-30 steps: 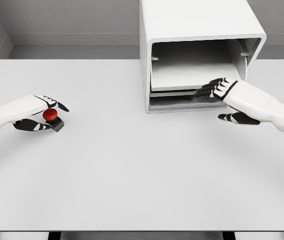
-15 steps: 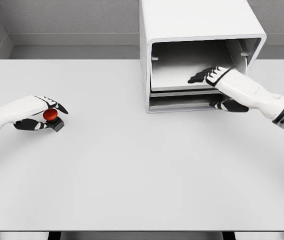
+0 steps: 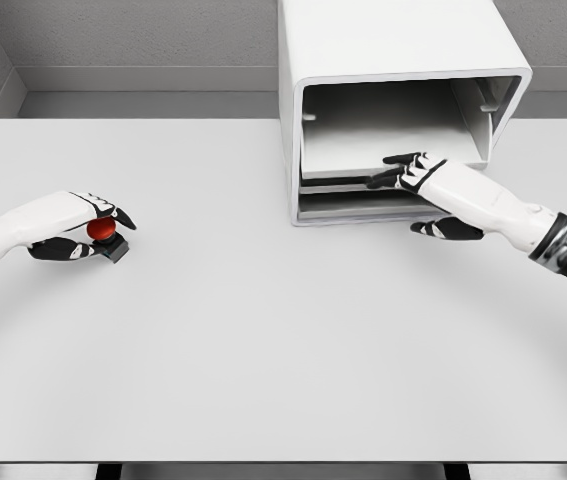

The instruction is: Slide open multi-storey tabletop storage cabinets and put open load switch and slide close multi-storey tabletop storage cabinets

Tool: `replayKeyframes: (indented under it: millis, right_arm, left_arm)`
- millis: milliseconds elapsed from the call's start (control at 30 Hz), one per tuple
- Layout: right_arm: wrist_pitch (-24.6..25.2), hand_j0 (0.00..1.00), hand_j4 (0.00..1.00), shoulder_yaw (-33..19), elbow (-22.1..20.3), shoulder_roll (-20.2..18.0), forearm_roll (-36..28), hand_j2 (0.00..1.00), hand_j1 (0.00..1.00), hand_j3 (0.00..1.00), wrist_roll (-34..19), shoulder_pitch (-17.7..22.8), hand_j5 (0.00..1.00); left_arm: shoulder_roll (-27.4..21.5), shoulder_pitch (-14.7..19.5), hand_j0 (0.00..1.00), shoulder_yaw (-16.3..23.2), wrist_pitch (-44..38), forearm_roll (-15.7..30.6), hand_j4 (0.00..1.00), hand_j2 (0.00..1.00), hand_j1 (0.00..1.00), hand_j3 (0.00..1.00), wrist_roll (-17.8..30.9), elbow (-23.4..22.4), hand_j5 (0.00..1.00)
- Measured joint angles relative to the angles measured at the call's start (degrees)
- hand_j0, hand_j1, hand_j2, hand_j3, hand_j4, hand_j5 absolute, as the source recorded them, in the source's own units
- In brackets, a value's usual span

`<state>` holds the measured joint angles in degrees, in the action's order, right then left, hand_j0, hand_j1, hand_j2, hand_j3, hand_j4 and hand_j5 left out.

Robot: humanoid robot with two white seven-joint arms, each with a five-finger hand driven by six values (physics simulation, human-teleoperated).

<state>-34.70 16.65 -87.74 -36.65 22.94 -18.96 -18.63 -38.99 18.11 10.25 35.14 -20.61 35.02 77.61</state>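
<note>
The load switch [image 3: 104,232], a small black box with a red round button, is at the table's left, held just above the surface. My left hand [image 3: 101,238] is shut on it, fingers curled over the button and thumb underneath. The white storage cabinet [image 3: 393,40] stands at the back, its front open. Inside it, an upper tray [image 3: 363,155] sits above a lower drawer [image 3: 348,206]. My right hand [image 3: 401,196] reaches in from the right. Its fingers [image 3: 391,170] lie flat on the upper tray's front edge, and its thumb hangs in front of the lower drawer, gripping nothing.
The white table [image 3: 263,330] runs wide in front of the cabinet. A grey wall [image 3: 143,40] with a ledge closes off the back, and the table's front edge is at the bottom of the view.
My right hand pushed into the cabinet over the upper tray, then drew back and left to the tray's front edge. The left hand barely shifted with the switch.
</note>
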Motion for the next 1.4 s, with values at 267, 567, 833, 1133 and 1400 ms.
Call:
replayKeyframes:
  millis: [267, 567, 833, 1133, 1400]
  right_arm:
    - [-0.1, 0.86, 0.86, -0.2, -2.0, -1.3, 0.0, 0.86, 0.86, 0.86, 0.0, 1.6, 0.86]
    - [-0.4, 0.88, 0.88, -3.3, -7.0, -3.9, -0.4, 0.88, 0.88, 0.88, -0.4, 6.3, 0.88]
    - [-0.4, 0.88, 0.88, -7.2, -10.3, -5.1, -0.6, 0.88, 0.88, 0.88, -0.5, 9.6, 0.88]
    - [-0.4, 0.87, 0.87, -14.6, -11.6, -5.6, -3.7, 0.87, 0.87, 0.87, -0.4, 11.3, 0.87]
    - [-0.4, 0.61, 0.61, -16.0, -11.3, -6.6, -4.1, 0.61, 0.61, 0.61, -0.4, 13.8, 0.61]
  left_arm:
    - [0.0, 0.1, 0.61, 0.0, 0.0, -0.1, 0.61, 0.61, 0.61, 0.61, 0.0, -0.2, 0.61]
    - [0.0, 0.1, 0.61, 0.0, 0.0, -0.1, 0.61, 0.61, 0.61, 0.61, 0.0, -0.5, 0.61]
    - [0.0, 0.1, 0.46, 0.0, 0.0, -0.1, 0.46, 0.46, 0.46, 0.46, 0.0, -0.5, 0.46]
    - [0.1, 0.2, 0.46, 0.0, 0.0, 0.0, 0.46, 0.46, 0.46, 0.46, 0.0, 0.0, 0.46]
    - [0.0, 0.4, 0.44, -0.1, 0.0, -0.1, 0.44, 0.44, 0.44, 0.44, 0.0, 1.5, 0.44]
